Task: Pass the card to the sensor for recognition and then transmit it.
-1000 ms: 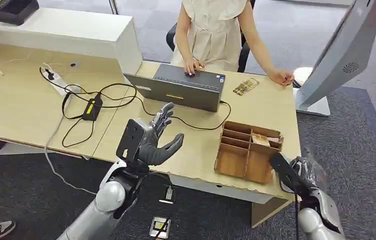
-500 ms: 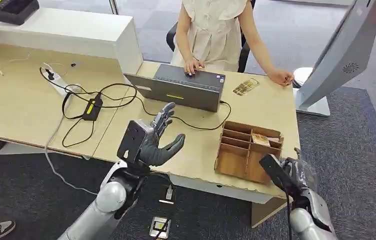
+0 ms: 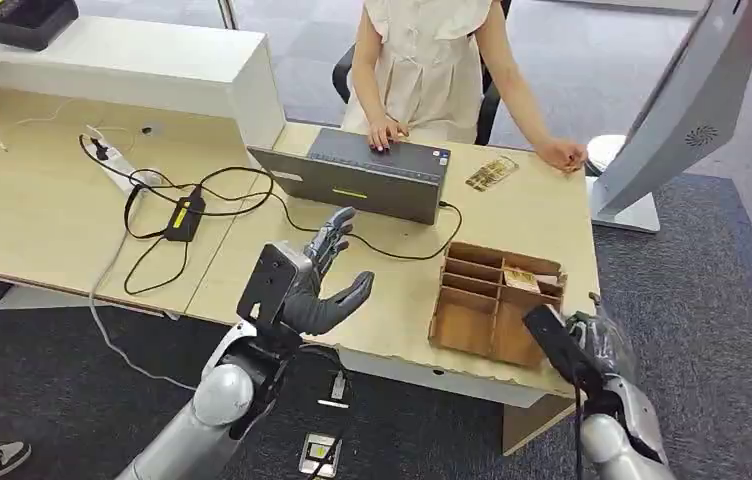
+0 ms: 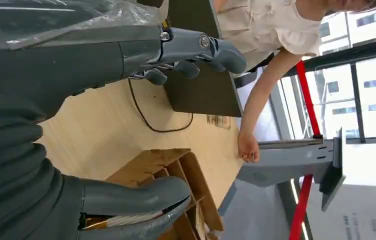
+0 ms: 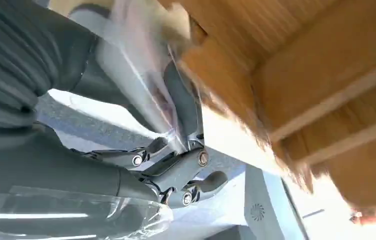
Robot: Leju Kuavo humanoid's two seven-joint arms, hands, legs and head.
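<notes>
The left hand hovers over the light wooden desk with fingers spread, grasping nothing. The right hand sits at the near right corner of the brown wooden divided organiser box; its grip cannot be told. A patterned card lies far right, near the person's hand. No writing is legible.

Left hand empty, fingers spread, left of wooden organizer, person's hand on desk
</notes>
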